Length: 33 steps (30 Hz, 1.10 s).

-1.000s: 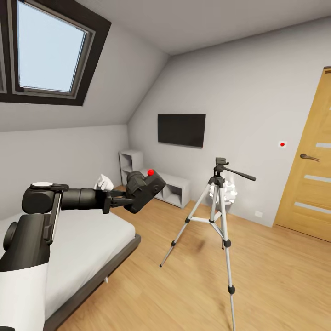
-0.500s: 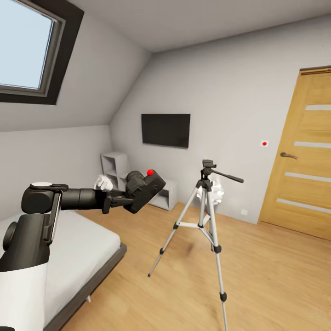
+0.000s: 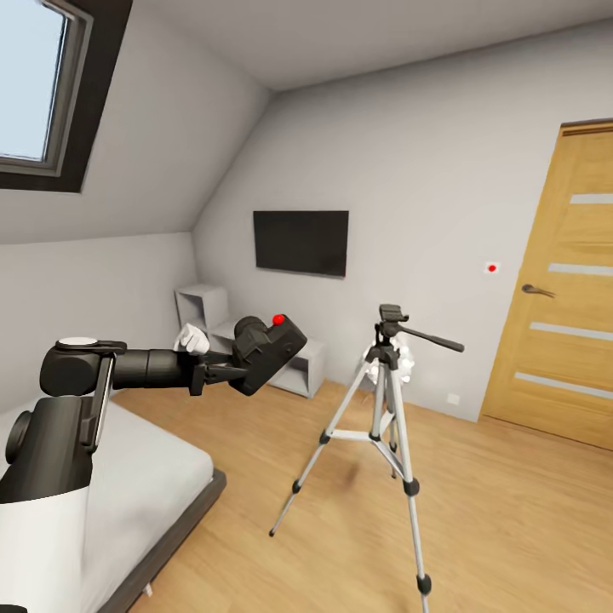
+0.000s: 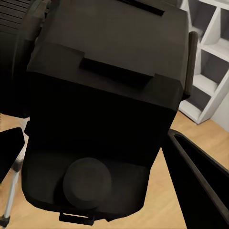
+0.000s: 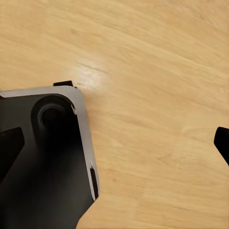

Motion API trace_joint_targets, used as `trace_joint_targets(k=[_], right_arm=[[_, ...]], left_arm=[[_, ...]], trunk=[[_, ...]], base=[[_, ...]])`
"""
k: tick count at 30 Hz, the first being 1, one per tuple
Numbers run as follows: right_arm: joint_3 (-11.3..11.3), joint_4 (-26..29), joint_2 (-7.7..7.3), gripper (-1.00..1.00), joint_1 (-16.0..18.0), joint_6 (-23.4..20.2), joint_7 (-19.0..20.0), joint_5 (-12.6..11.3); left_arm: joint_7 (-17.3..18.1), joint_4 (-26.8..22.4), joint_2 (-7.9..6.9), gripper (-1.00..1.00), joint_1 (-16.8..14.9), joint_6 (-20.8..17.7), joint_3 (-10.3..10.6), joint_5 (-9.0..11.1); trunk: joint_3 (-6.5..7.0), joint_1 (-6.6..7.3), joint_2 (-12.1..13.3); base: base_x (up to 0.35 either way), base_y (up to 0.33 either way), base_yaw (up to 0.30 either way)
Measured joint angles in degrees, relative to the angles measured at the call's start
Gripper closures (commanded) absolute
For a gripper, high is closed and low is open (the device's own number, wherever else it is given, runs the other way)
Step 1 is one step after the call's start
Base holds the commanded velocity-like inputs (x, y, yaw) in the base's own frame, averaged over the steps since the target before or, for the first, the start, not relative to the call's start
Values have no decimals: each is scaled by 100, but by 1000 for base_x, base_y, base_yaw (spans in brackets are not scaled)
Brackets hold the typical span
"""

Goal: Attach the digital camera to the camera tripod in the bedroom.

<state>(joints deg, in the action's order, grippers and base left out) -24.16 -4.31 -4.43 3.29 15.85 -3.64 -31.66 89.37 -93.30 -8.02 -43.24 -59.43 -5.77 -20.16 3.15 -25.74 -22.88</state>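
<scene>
the camera [image 3: 266,347] is up in the air, gripped in the left hand [image 3: 228,368] at the end of the arm stretched forward over the edge of the bed [image 3: 128,477]. it's tilted, lens end toward the arm, with the red button [image 3: 277,319] on top. in the left wrist view the camera body [image 4: 105,109] sits right up against the lens, with one dark finger [image 4: 200,181] alongside it, so the hand is closed around the camera.

the tripod [image 3: 380,426] stands on the wood floor [image 3: 511,511] to the right of the camera and well apart from it, legs spread, black head [image 3: 392,317] on top with the long handle [image 3: 432,339] sticking out to the right. the head plate is bare. some small white thing [image 3: 403,353] is just behind the tripod's top, too hidden to make out.

the right hand: in the right wrist view i see a dark finger tip [image 5: 222,143] at one edge and part of the robot's base [image 5: 43,162] over bare floor [image 5: 152,71], nothing between the fingers, looks spread open.

behind all that: a black tv [image 3: 301,242] on the grey wall, a white shelf unit [image 3: 204,306] under it, a wooden door [image 3: 562,323] at the right, a skylight [image 3: 34,85] in the sloped ceiling at upper left.
</scene>
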Motion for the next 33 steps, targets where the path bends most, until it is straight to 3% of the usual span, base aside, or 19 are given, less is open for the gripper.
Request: trace_joint_targets(k=[24, 33], right_arm=[[-1, -1, 1, -100, 0, 1, 0, -1], [0, 0, 3, -100, 0, 0, 10, 1]], left_arm=[[0, 0, -3, 100, 2, 0, -9, -7], [0, 0, -6, 100, 2, 0, -9, -4]], trunk=[[0, 0, 0], [0, -2, 1]], base=[[248, -109, 0], [86, -46, -34]])
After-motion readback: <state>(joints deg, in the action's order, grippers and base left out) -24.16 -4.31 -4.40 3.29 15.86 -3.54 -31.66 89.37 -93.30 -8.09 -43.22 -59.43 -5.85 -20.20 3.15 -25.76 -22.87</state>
